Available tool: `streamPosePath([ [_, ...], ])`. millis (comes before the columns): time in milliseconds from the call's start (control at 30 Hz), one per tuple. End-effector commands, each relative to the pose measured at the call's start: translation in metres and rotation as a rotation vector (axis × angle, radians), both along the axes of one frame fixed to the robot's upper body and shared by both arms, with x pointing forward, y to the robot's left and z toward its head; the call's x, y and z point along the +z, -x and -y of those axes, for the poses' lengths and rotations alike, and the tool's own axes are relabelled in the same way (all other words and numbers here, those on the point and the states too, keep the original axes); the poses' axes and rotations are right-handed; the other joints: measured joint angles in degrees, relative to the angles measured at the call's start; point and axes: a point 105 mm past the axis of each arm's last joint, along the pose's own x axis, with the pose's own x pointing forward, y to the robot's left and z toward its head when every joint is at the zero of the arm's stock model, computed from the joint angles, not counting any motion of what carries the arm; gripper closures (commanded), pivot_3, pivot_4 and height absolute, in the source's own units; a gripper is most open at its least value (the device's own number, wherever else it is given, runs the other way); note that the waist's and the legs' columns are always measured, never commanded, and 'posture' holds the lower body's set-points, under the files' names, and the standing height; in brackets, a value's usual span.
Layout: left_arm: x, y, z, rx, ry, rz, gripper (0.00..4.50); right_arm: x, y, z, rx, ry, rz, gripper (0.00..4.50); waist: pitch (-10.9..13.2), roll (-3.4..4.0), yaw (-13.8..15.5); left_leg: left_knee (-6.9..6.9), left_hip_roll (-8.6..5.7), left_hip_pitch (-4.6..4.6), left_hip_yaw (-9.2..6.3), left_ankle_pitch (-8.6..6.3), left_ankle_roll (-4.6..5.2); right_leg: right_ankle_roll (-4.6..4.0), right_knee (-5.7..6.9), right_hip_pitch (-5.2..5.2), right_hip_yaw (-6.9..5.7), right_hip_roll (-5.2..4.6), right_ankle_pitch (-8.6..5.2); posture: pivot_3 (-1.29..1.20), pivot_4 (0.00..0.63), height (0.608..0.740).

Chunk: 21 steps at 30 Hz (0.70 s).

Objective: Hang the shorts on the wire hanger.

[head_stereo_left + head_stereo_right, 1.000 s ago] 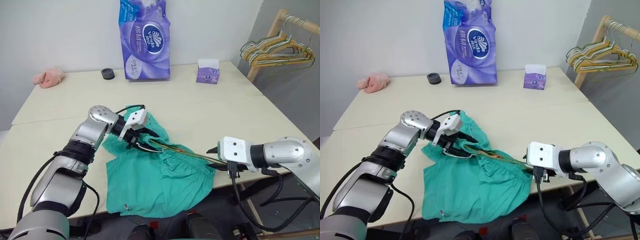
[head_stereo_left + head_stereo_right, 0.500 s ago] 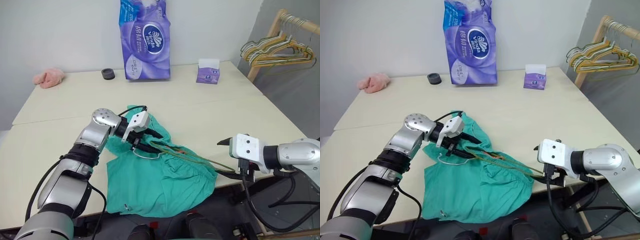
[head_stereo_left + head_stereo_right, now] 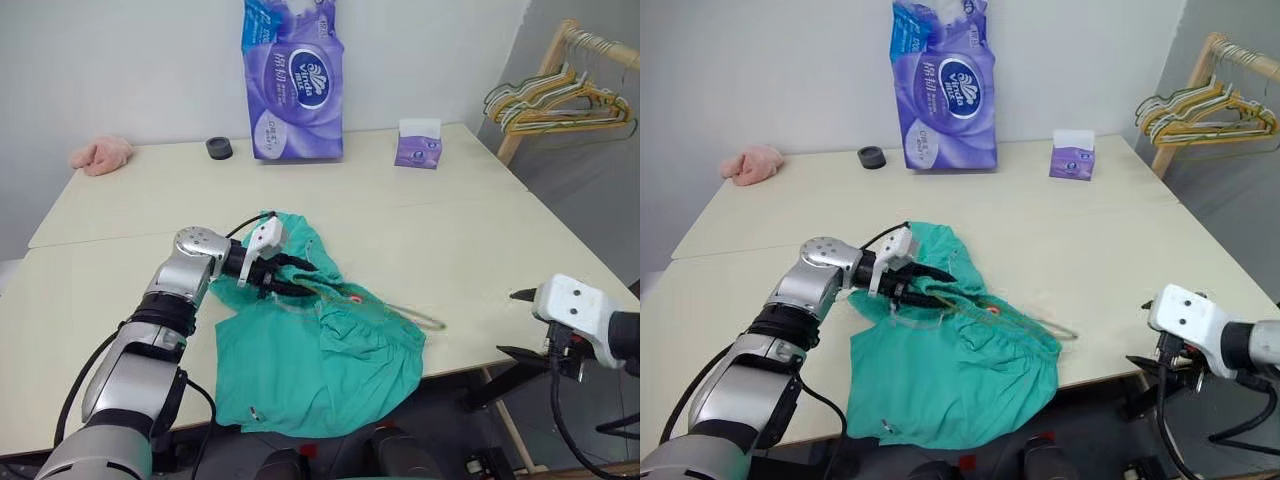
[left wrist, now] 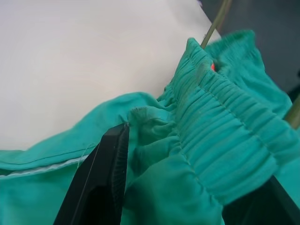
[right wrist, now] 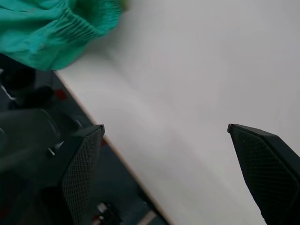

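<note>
Our left jaws (image 3: 292,277) pinch the shorts (image 3: 320,345) waistband, keeping it steady around the wire hanger (image 3: 405,313); right jaws (image 5: 176,173) gape wide, empty.

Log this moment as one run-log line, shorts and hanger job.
left gripper: shut on shorts | wire hanger: inside waistband, end poking out on table | right gripper: open, empty, off table edge
</note>
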Motion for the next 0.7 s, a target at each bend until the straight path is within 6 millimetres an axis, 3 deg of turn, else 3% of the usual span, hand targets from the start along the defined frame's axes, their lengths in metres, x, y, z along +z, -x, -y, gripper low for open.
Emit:
streamPosePath([
  [33,0.028,-0.005,0.003,0.032,0.096,0.000,2.38,0.003,0.006,-0.023,0.019,-0.100,0.027,0.00,0.0,-0.01,-0.1,0.00,0.00,0.01,0.00,0.00,0.00,0.00,0.01,0.00,0.01,0.01,0.00,-0.24,0.060,0.740],
  [233,0.018,0.006,0.007,0.017,0.060,-0.055,2.38,-0.002,-0.002,-0.045,-0.012,-0.192,0.073,0.00,0.0,0.01,0.0,0.02,0.00,0.04,0.01,0.00,0.00,0.00,0.04,0.02,0.05,0.00,0.00,-0.24,0.061,0.740],
  [667,-0.014,0.016,0.015,-0.011,-0.092,0.090,2.38,-0.001,-0.005,-0.060,-0.008,-0.230,0.079,0.00,0.0,0.01,0.4,0.01,-0.01,0.08,0.03,0.00,-0.01,-0.02,0.03,0.03,0.07,-0.03,0.00,-0.24,0.068,0.740],
  [700,-0.015,0.016,0.015,-0.011,-0.093,0.093,1.65,-0.001,-0.005,-0.060,-0.008,-0.232,0.079,0.00,0.0,0.01,0.4,0.01,-0.01,0.08,0.03,0.00,-0.01,-0.01,0.03,0.03,0.07,-0.03,0.00,-0.24,0.068,0.740],
])
